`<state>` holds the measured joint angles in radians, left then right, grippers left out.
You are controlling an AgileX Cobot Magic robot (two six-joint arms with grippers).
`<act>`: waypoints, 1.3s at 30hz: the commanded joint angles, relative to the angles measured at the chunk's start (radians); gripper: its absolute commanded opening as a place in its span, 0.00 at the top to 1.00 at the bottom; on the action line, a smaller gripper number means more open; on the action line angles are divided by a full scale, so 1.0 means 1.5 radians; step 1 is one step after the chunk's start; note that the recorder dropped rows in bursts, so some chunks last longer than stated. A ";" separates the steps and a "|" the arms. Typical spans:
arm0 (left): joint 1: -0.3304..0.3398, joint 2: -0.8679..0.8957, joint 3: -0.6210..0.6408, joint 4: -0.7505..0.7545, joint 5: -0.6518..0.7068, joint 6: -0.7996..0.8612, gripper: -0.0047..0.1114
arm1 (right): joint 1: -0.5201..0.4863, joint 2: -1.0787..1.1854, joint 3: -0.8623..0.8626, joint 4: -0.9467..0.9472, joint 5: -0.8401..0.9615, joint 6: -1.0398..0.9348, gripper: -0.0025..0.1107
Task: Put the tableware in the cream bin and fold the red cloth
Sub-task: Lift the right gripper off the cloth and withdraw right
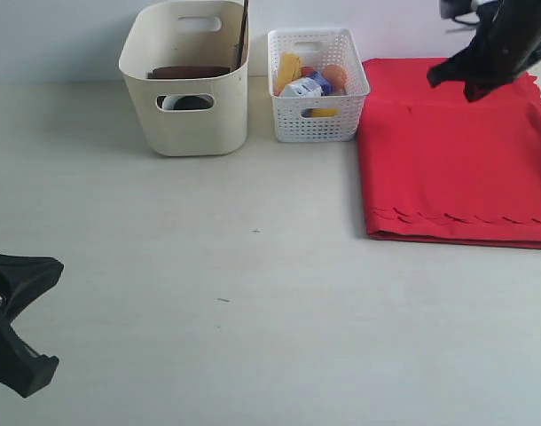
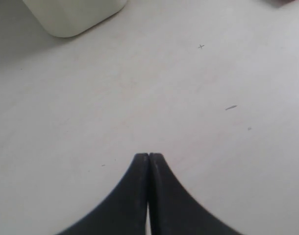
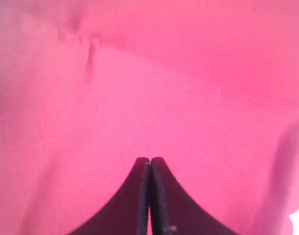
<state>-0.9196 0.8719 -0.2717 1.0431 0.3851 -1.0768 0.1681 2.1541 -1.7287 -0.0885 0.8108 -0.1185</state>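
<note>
The cream bin (image 1: 186, 124) stands at the back left. A brown wooden plate (image 1: 189, 72) lies inside it, and dark chopsticks (image 1: 243, 35) lean up at its right corner. Something pale shows through the oval handle hole (image 1: 186, 103). The red cloth (image 1: 457, 151) lies folded at the right, with its scalloped edge (image 1: 457, 216) near the front. My right gripper (image 3: 150, 159) is shut and empty, with only red cloth (image 3: 149, 88) below it. Its arm (image 1: 492, 44) hangs over the cloth's far part. My left gripper (image 2: 148, 155) is shut and empty above bare table, with its arm (image 1: 18, 284) at the front left.
A white lattice basket (image 1: 317, 89) with food items stands between the bin and the cloth. In the left wrist view a corner of the cream bin (image 2: 71, 14) lies beyond the fingertips. The pale table (image 1: 253, 293) stretches between the arms.
</note>
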 commanded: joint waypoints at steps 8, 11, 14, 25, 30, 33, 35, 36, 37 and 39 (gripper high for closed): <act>0.001 -0.015 0.010 0.123 0.075 -0.124 0.95 | -0.001 -0.182 0.173 0.022 -0.196 0.085 0.98; 0.001 -0.025 0.010 0.214 0.092 -0.223 0.95 | 0.001 -0.249 0.286 0.066 -0.330 0.086 0.98; 0.001 -0.036 0.011 0.283 0.092 -0.290 0.95 | 0.004 -0.311 0.407 0.124 -0.478 0.086 0.98; 0.001 -0.105 0.039 0.434 0.095 -0.445 0.95 | 0.004 -0.434 0.729 0.151 -0.782 0.152 0.98; 0.001 -0.171 0.061 0.437 0.106 -0.447 0.95 | 0.004 -0.434 0.771 0.151 -0.781 0.167 0.98; 0.001 -0.209 0.079 0.421 0.104 -0.447 0.95 | 0.004 -0.434 0.769 0.151 -0.753 0.203 0.98; 0.001 -0.223 0.086 0.388 0.097 -0.447 0.95 | 0.004 -0.434 0.769 0.151 -0.753 0.203 0.98; 0.001 -0.226 0.089 0.382 0.097 -0.447 0.95 | 0.004 -0.434 0.769 0.151 -0.753 0.202 0.98; 0.001 -0.228 0.090 0.382 0.097 -0.447 0.95 | 0.004 -0.434 0.769 0.151 -0.753 0.202 0.98; 0.001 -0.227 0.092 0.382 0.097 -0.447 0.95 | 0.004 -0.434 0.769 0.151 -0.753 0.202 0.98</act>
<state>-0.9196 0.5388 -0.1423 1.6285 0.5336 -1.7377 0.1740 1.5130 -0.5781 0.1388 -0.3159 0.1789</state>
